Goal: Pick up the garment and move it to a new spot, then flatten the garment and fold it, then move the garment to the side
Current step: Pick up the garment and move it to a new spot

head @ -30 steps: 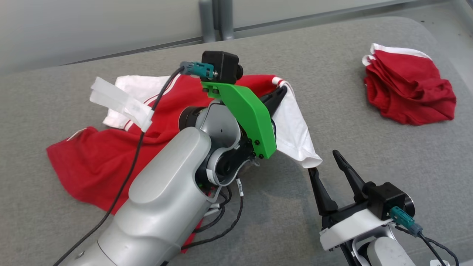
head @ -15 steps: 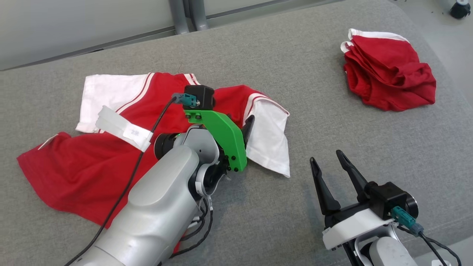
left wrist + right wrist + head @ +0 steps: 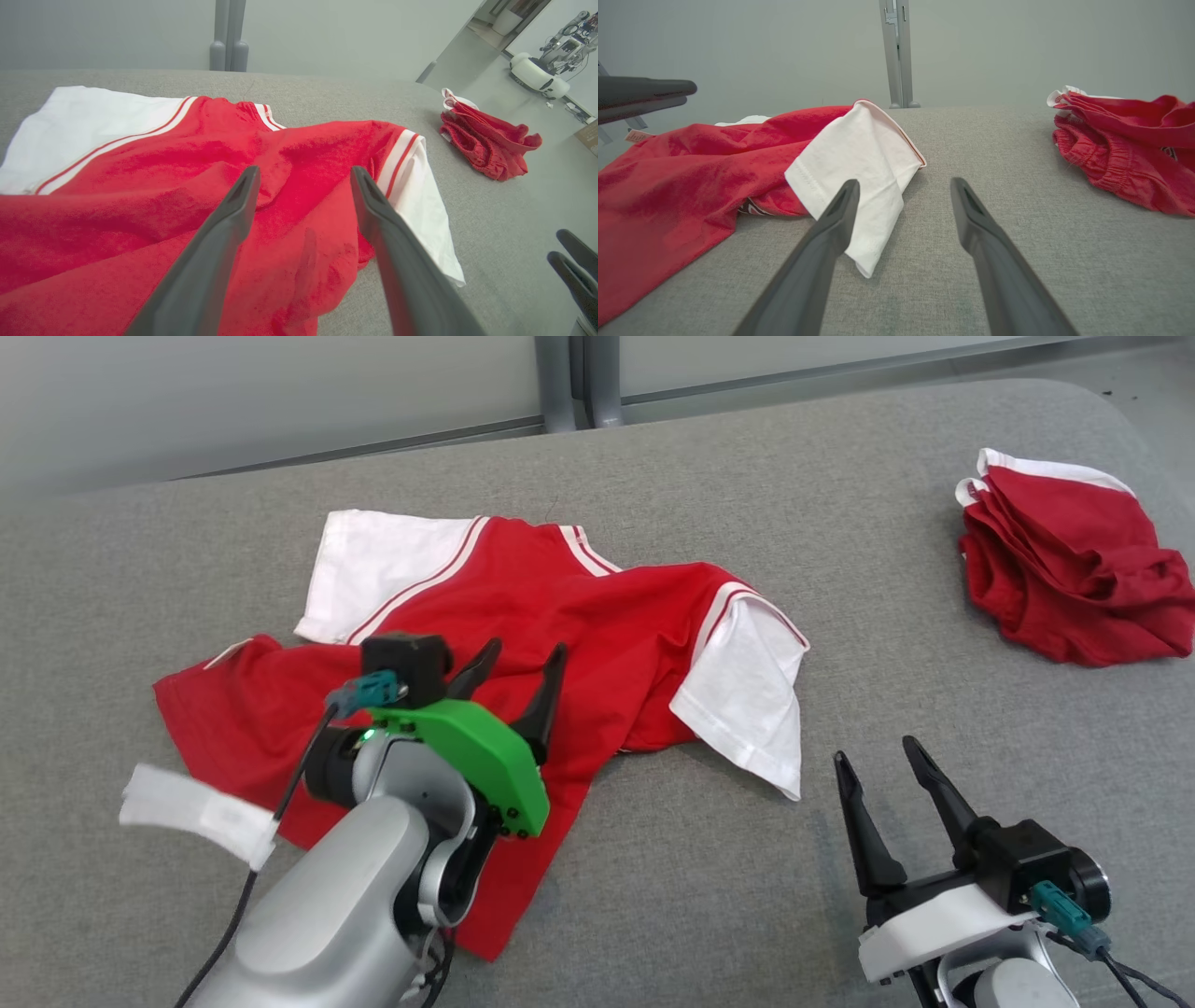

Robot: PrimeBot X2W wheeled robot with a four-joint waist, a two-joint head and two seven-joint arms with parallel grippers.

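The grey padded surface [image 3: 709,476] spreads under the left gripper [image 3: 526,649] and the right gripper [image 3: 876,751]. The red-and-white garment [image 3: 616,644] sprawls rumpled beneath and ahead of the left gripper, its white sleeve [image 3: 747,700] just ahead-left of the right gripper. A crumpled red bundle [image 3: 1074,588] sits well ahead-right of the right gripper. Both spread their fingers wide, holding nothing.

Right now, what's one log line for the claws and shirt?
left claw: open, over red shirt | right claw: open, near white sleeve | shirt: rumpled, unfolded
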